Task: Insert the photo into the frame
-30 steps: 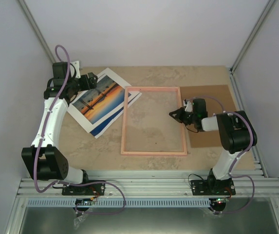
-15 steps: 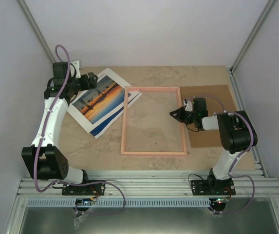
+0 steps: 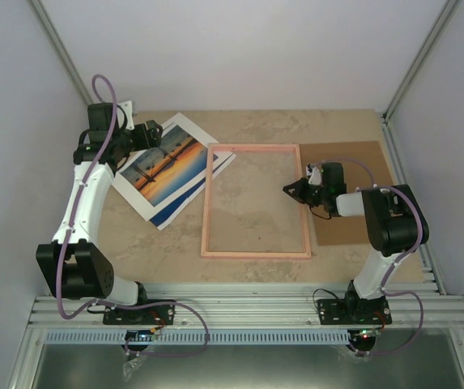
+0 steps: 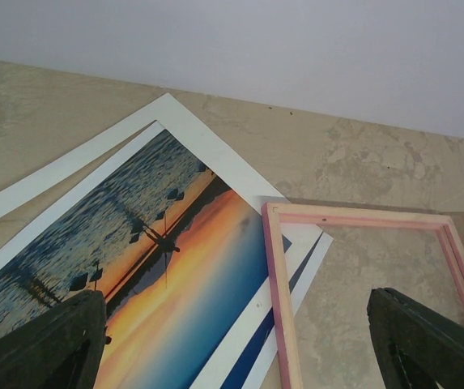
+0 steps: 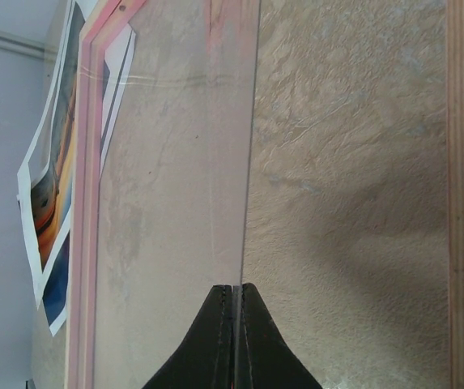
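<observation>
The photo (image 3: pixel 167 168), an orange sunset over blue water with a white border, lies tilted at the table's left; its right corner is tucked under the frame's left side. The thin pink frame (image 3: pixel 207 212) lies flat in the middle. My left gripper (image 3: pixel 152 134) hovers open above the photo's far corner, its dark fingers (image 4: pixel 49 344) spread either side of the photo (image 4: pixel 167 275) and the frame's corner (image 4: pixel 276 275). My right gripper (image 5: pixel 233 290) is shut on the edge of a clear pane (image 5: pixel 175 162), which is tilted up over the frame's right side (image 3: pixel 304 194).
A plain brown cardboard sheet (image 3: pixel 357 162) lies right of the frame, partly under the right arm. A second white sheet with a dark blue stripe (image 4: pixel 268 344) shows beneath the photo. Grey walls stand close behind and on both sides.
</observation>
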Controlling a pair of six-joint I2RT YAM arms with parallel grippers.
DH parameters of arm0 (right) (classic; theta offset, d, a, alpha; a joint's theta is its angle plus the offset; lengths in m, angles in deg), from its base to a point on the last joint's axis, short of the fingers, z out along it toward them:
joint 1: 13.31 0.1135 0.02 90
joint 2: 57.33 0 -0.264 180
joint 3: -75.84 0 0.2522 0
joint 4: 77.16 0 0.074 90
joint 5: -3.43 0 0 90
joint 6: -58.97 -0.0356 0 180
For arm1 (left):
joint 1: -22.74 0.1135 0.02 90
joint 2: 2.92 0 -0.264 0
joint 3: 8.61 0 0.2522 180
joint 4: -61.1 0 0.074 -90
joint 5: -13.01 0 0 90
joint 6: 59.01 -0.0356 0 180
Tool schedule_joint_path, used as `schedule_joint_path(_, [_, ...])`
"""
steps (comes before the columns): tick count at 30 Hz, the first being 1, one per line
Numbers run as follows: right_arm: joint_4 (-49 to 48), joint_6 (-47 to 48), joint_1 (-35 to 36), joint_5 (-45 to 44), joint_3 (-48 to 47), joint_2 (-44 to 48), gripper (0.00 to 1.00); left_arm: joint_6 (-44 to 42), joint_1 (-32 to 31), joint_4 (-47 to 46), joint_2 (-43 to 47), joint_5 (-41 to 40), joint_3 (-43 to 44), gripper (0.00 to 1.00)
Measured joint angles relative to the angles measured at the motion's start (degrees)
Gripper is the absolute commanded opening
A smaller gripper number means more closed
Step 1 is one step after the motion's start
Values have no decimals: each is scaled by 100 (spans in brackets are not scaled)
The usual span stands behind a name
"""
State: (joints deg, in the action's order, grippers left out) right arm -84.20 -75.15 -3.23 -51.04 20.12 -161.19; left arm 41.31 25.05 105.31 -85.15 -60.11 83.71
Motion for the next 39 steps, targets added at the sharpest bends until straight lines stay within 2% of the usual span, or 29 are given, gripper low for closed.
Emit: schedule_joint_path(39, [24,101,-70,2,2,15,0,0,0,0,-66,22,0,90])
